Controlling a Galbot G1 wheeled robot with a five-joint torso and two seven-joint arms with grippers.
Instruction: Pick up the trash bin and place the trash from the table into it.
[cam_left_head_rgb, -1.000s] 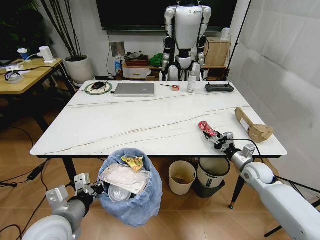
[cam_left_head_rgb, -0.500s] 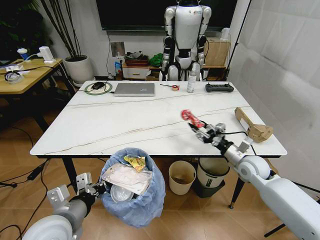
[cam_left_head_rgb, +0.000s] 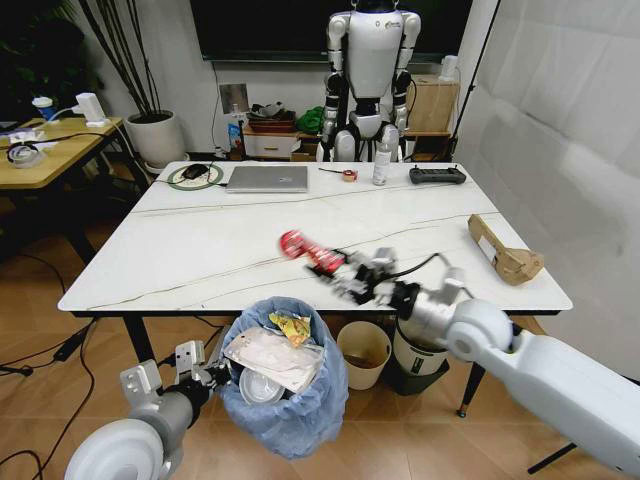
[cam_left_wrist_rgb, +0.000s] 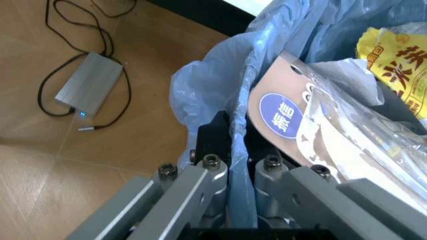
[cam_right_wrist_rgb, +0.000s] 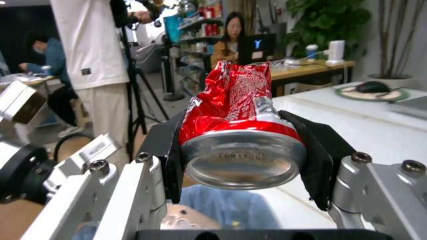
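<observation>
The right gripper (cam_left_head_rgb: 335, 268) has its jaws clamped on a crushed red metal can (cam_left_head_rgb: 303, 247), carried just above the near edge of the white marble-look table (cam_left_head_rgb: 200, 255). Below that edge the left gripper (cam_left_head_rgb: 205, 372) pinches the rim of the small round trash bin lined with a crinkly light-blue plastic bag (cam_left_head_rgb: 300, 420), which is already heaped with a clear plastic package (cam_left_head_rgb: 270, 355) and a yellow wrapper (cam_left_head_rgb: 291, 326). To my eye the can should clear the table edge and hang over the open mouth before release (the pile leaves little room), while the bin is kept level. A brown paper bag (cam_left_head_rgb: 505, 252) waits at the table's right end.
</observation>
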